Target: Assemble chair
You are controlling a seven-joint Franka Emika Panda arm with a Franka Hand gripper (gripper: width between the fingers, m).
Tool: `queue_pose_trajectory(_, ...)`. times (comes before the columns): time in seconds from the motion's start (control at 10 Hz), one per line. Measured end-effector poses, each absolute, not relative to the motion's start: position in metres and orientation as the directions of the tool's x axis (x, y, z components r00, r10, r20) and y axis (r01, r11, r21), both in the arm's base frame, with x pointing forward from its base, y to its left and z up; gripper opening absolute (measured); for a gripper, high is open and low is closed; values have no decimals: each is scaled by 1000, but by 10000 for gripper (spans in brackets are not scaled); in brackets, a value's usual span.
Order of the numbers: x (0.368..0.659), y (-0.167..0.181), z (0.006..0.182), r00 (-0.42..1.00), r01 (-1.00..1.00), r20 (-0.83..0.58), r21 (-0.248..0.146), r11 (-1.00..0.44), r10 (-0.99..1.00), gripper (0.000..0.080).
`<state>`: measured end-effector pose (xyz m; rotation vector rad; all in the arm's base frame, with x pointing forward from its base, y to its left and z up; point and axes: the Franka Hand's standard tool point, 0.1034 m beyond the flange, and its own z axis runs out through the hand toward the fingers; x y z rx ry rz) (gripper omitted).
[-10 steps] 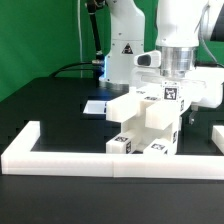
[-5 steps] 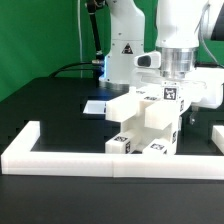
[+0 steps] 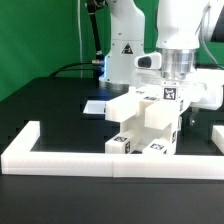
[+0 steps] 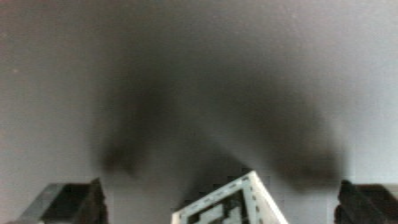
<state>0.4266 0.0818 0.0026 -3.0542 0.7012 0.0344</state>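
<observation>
Upright and low down at the chair (image 3: 148, 122), fingers (image 4: 68, 201) spread wide.

Smooth white plastic chair (image 3: 148, 125), matt black table (image 3: 50, 110)

You cannot read any words or numbers here. The chair (image 3: 148, 118) parts carry small black-and-white square tags (image 3: 170, 95), but these show only patterns, not letters. The robot arm's base (image 3: 122, 50) has a small triangle warning sign (image 3: 125, 48); what is inside it is too small to read. In the wrist view one tag (image 4: 233, 204) shows, blurred.
</observation>
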Motion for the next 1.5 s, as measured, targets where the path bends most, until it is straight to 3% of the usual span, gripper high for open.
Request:
queue_pose_trajectory(1.4,428,77,3,898,-437,-46,0,-899,-437,649)
queue_pose_trajectory(1.5,428,77,3,898,-437,-46,0,-899,-437,548)
